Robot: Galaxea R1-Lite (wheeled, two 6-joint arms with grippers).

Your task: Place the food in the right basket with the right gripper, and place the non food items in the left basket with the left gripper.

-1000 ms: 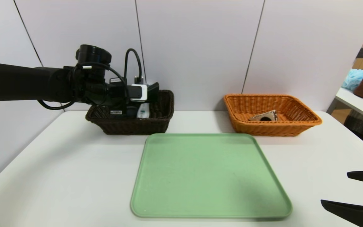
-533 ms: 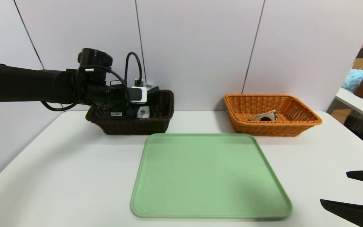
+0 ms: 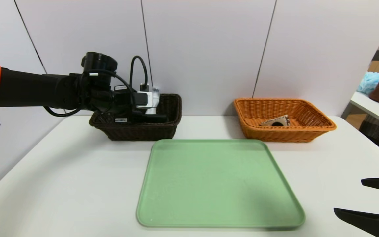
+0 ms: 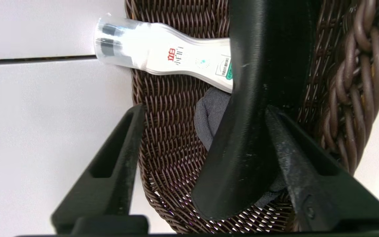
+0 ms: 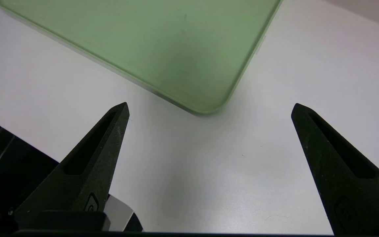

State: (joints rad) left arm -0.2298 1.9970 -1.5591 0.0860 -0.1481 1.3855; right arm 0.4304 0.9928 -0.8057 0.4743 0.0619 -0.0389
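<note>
Light: bright and even — soft, from overhead.
Shadows: a faint grey patch lies on the green tray [image 3: 220, 184] toward its near right corner; a soft one sits on the white table [image 5: 183, 184] just beside that corner.
Glare: none on the tray.
Focus: the left wrist view stays sharp on the brown basket [image 4: 169, 131] weave — the black shape nearest the lens looks softer.
Edges: wall seams above the tray lean outward.

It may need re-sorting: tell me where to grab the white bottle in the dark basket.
Take the white bottle at its slim neck below the clear cap, from above: that end pokes up past the dark basket rim, while the wider body is tucked behind a black item.
</note>
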